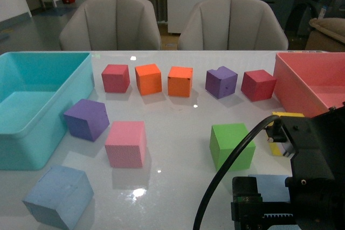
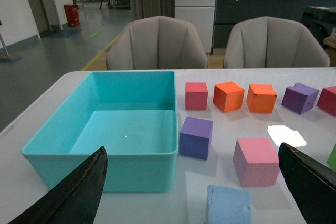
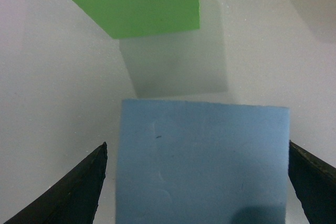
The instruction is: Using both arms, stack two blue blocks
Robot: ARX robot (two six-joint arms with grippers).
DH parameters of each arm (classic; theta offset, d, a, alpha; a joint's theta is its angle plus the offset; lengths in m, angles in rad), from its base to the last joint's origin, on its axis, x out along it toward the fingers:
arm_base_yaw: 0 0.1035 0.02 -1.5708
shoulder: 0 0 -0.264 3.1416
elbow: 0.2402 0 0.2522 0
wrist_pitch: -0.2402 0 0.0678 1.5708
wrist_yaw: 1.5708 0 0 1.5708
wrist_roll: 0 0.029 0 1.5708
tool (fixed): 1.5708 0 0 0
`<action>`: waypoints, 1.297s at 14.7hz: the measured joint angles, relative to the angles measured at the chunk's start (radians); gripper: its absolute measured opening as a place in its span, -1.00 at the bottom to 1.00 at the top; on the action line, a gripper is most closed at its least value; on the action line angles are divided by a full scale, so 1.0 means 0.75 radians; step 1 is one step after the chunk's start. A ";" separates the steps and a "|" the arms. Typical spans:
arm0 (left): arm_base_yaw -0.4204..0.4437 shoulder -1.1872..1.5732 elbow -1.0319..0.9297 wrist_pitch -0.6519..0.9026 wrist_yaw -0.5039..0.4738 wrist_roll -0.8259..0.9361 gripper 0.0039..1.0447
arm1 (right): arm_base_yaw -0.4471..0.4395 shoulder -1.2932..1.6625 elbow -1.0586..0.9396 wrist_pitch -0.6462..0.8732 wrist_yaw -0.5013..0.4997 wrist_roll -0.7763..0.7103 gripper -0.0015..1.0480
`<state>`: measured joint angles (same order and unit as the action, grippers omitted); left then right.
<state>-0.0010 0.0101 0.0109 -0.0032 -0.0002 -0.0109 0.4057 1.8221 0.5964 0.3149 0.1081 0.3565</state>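
Pick-up step: right tool [image 3: 196, 148] gapes wide astride a blue block [image 3: 202, 169], lower frame; next, squeeze and lift

Right arm [image 1: 318, 154] covering most of a blue block [image 1: 272, 180] near the table's [image 1: 178, 111] front edge, yellow block [image 1: 277, 147] half hidden behind it, turquoise bin [image 1: 32, 106] and pink bin [image 1: 312, 84] cropped at the frame sides.
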 joint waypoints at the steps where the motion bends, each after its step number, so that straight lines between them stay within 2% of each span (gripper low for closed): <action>1: 0.000 0.000 0.000 0.000 0.000 0.000 0.88 | -0.001 0.055 -0.001 0.037 0.001 0.003 0.87; 2: 0.000 0.000 0.000 0.000 0.000 0.000 0.88 | -0.001 0.081 -0.005 0.055 0.001 0.004 0.87; 6: 0.000 0.000 0.000 0.000 0.000 0.000 0.88 | -0.001 -0.013 -0.110 0.077 0.006 0.013 0.01; 7: 0.000 0.000 0.000 0.000 0.001 0.000 0.88 | -0.001 -0.092 -0.137 0.062 -0.002 0.013 -0.05; 11: 0.000 0.000 0.000 0.000 0.000 0.000 0.88 | 0.024 -0.457 -0.143 -0.119 -0.015 0.007 -0.12; 13: 0.000 0.000 0.000 0.000 0.001 0.000 0.88 | 0.055 -0.408 0.081 -0.182 0.014 -0.002 -0.12; 15: 0.000 0.000 0.000 0.000 0.000 0.000 0.88 | 0.095 -0.186 0.377 -0.235 0.039 -0.060 -0.12; 17: 0.000 0.000 0.000 0.000 0.000 0.000 0.88 | 0.096 0.168 0.794 -0.416 0.078 -0.143 -0.13; 19: 0.000 0.000 0.000 0.000 0.001 0.000 0.88 | 0.079 0.394 1.095 -0.544 0.068 -0.148 -0.13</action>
<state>-0.0010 0.0101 0.0109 -0.0032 0.0002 -0.0109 0.4652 2.1178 1.4178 -0.0933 0.1593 0.2459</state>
